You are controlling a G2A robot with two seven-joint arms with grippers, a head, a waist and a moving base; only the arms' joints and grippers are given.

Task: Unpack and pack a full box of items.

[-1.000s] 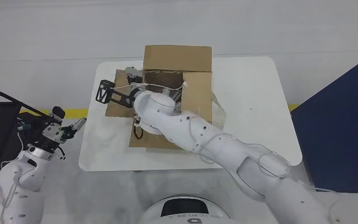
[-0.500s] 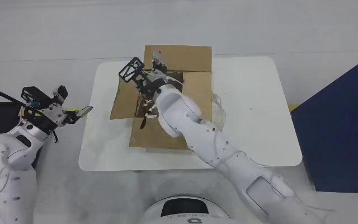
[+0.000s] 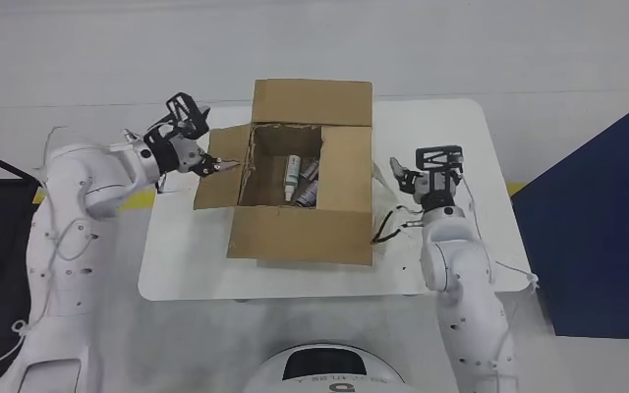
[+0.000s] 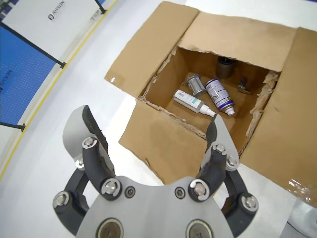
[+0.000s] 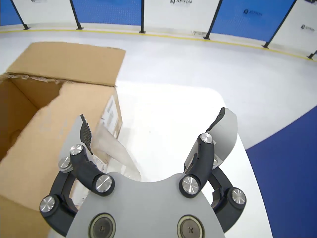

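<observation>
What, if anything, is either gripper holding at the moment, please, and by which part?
Nothing: the left gripper and right gripper both have open, empty jaws.

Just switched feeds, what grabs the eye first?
The open brown cardboard box in the middle of the white table, with a white spray bottle and a blue-and-white can lying on its floor. The left tool hovers open by one side flap, the right tool open at the opposite side.

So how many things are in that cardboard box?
5: a white bottle, spray can and clear jar together, a dark cylinder and metal piece by one wall. Others may be hidden.
</observation>
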